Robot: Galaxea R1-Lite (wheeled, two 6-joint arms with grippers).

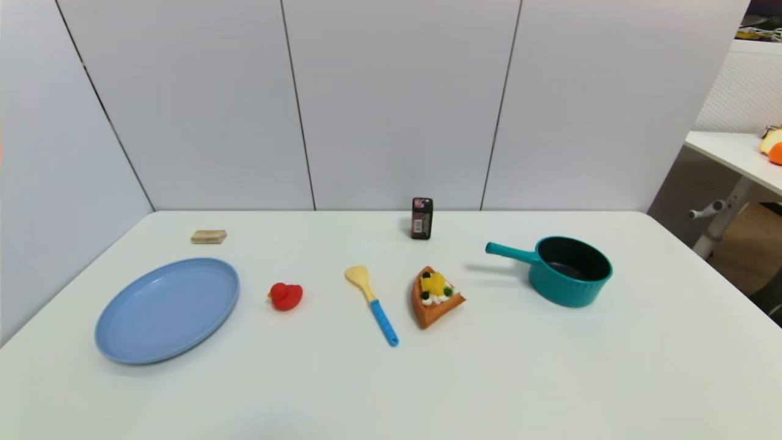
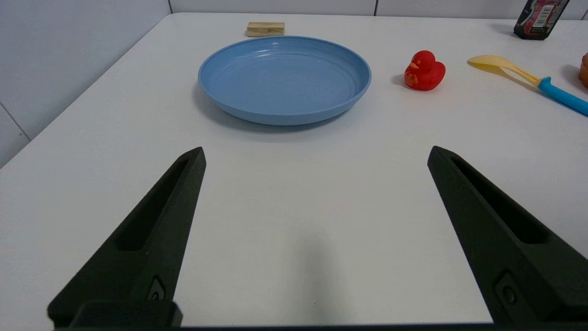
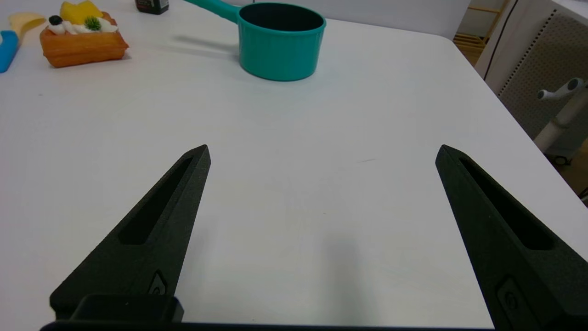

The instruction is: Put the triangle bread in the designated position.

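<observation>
**Sitting on the table, the triangle bread waits between spoon and pot**

I see the triangle bread lying flat on the white table, near the middle. It is an orange-brown wedge with yellow fruit, white cream, dark berries and a green bit on top. Nothing is touching it.

Just to its left lies a spoon with a yellow bowl and a blue handle. To its right stands a teal pot, and the pot's handle points toward the bread. Behind the bread, near the wall, a small dark bottle stands upright.

Farther left sits a red toy duck, and past it a blue plate with nothing on it. A small tan block lies behind the plate, close to it but apart.

My left gripper hangs low over bare table in front of the plate. Its two black fingers are spread wide and hold nothing. My right gripper hangs over bare table too, in front of the pot, with the bread off to one side. Its fingers are also spread wide with nothing between them. I cannot see either arm from the head camera.
</observation>
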